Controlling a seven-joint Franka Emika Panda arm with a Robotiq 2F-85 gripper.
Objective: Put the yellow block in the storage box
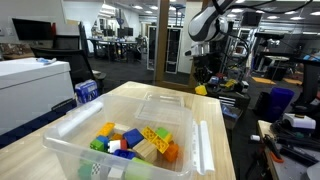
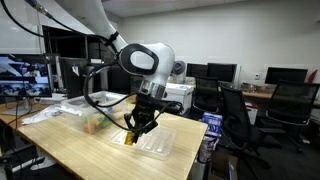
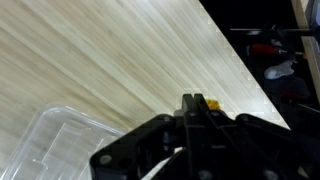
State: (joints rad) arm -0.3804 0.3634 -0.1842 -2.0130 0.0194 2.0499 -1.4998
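Observation:
The yellow block (image 3: 211, 103) is held between my fingers above the wooden table, showing just past my fingertips and slightly to their right in the wrist view. It also shows in both exterior views (image 1: 200, 90) (image 2: 130, 138), right below the gripper. My gripper (image 3: 192, 104) (image 1: 204, 76) (image 2: 141, 124) hangs low over the far end of the table with its fingers nearly shut on the yellow block. The storage box (image 1: 60, 150) (image 2: 92, 117) is a clear bin that holds several coloured blocks and stands apart from the gripper.
A clear flat plastic lid (image 3: 55, 140) (image 2: 157, 144) (image 1: 160, 100) lies on the table between the gripper and the box. The table edge (image 3: 255, 85) runs close behind the block. Office chairs (image 2: 235, 115) and desks stand around.

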